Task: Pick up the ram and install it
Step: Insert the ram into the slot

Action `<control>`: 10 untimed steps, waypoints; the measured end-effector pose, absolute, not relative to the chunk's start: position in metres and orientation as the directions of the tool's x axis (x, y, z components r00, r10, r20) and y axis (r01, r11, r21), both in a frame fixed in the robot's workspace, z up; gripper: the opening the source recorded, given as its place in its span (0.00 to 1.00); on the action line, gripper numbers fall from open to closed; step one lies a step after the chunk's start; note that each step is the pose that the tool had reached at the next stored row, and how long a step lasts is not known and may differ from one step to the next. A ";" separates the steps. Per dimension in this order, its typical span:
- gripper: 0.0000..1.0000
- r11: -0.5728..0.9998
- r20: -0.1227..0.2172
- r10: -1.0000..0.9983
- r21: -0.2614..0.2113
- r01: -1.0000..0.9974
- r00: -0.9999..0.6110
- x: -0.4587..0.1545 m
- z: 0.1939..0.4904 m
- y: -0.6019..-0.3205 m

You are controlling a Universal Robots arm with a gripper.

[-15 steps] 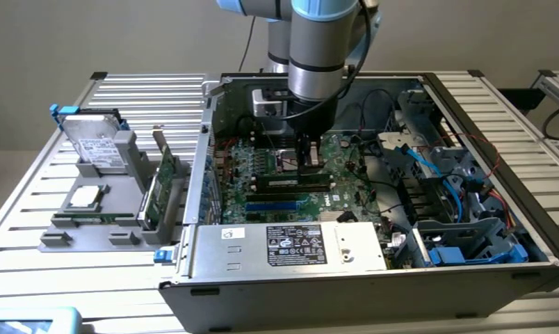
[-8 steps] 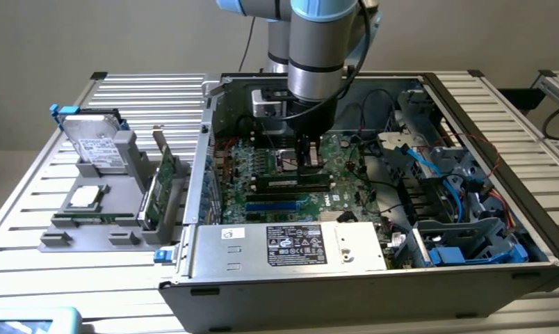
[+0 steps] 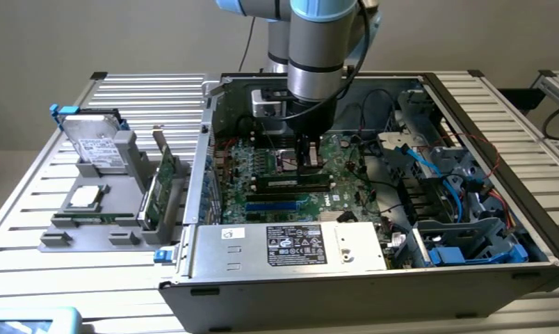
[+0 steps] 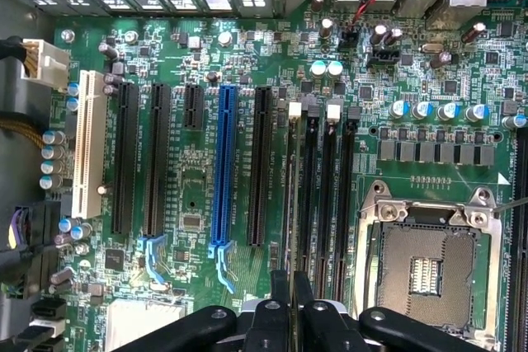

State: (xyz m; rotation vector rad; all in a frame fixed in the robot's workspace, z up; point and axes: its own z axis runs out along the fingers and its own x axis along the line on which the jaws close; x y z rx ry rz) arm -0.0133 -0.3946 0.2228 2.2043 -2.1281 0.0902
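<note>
Fingers (image 4: 304, 312) pinch the ram (image 4: 289, 204) by its upper edge, neighbouring memory slots (image 4: 328, 187) empty.

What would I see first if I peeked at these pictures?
The big grey robot arm reaching down from above into an open computer case grabs the eye first. Its pincer pinches the ram, a thin green stick, just over the black memory slots. Up close, the green motherboard dazzles, with one bright blue slot and an empty silver processor socket beside the memory slots.

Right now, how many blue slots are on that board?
1: the blue slot stands between a short black slot and a long black slot. Others could hide under the gripper.
</note>
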 end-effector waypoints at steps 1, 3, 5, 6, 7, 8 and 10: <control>0.13 -0.034 0.095 -0.995 0.014 -0.999 0.035 -0.013 0.223 -0.395; 0.13 -0.033 0.096 -0.995 0.014 -0.999 0.034 -0.013 0.223 -0.395; 0.13 -0.033 0.096 -0.995 0.013 -0.999 0.034 -0.013 0.223 -0.395; 0.13 -0.033 0.096 -0.995 0.013 -0.999 0.034 -0.013 0.223 -0.395; 0.13 -0.033 0.097 -0.995 0.012 -0.999 0.034 -0.013 0.223 -0.395; 0.13 -0.033 0.097 -0.995 0.011 -0.999 0.034 -0.013 0.223 -0.395; 0.13 -0.033 0.096 -0.995 0.009 -0.999 0.034 -0.013 0.222 -0.395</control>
